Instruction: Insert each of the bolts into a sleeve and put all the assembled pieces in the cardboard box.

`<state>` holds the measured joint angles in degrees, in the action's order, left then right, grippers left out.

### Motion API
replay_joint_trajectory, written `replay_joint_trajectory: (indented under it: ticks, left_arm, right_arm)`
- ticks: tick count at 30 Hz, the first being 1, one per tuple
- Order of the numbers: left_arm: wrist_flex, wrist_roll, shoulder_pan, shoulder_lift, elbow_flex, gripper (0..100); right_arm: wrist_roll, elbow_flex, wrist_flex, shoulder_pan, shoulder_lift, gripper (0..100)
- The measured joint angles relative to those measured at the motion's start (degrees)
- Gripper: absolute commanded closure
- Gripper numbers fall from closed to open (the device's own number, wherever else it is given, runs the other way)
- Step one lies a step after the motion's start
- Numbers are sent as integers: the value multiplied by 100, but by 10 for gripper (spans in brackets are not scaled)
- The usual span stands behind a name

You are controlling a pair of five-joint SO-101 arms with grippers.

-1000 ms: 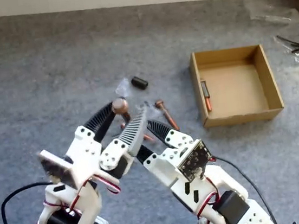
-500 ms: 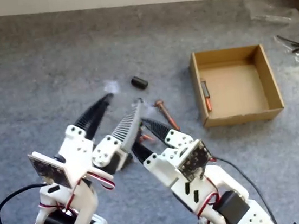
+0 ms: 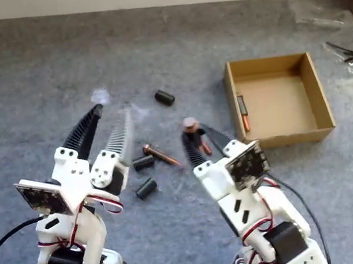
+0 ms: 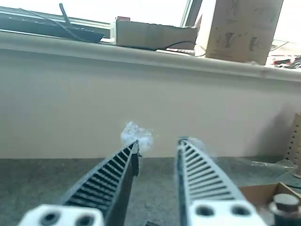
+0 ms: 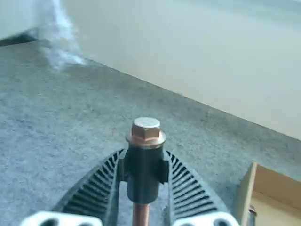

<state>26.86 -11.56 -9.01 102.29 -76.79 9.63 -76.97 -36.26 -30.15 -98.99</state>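
The fingers (image 5: 101, 181) of the right gripper (image 5: 143, 156) are clamped on the sleeve (image 5: 143, 176), its bolt (image 5: 146, 129) seated (presumably bound for the cardboard box (image 3: 322, 98)); the left gripper (image 4: 157, 143) is held spread, empty.

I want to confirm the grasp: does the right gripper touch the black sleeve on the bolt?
Touching. In the right wrist view the right gripper presses both sides of the black sleeve, no gap.

No legible text, numbers or signs. Dark printed marks on carton (image 4: 241, 28) atop windowsill (image 4: 94, 47), too blurred to read. Specks on circuit board (image 3: 243, 164), far below windowsill, too small to read.
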Motion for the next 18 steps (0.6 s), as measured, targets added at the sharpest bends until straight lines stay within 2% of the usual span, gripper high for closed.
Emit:
replay_joint_trajectory:
  ticks: [4,9,12,18]
  left_arm:
    - [0,0,158,-53,-536,982]
    - [0,0,167,-26,-835,994]
    - [0,0,176,-62,-985,994]
    - [0,0,642,-62,-1204,994]
  right_arm:
    - [0,853,-844,703,9,994]
    - [0,1908,-1336,1468,378,994]
    - [0,2602,-1591,1688,1345,994]
    - [0,4088,-1855,2163,3859,994]
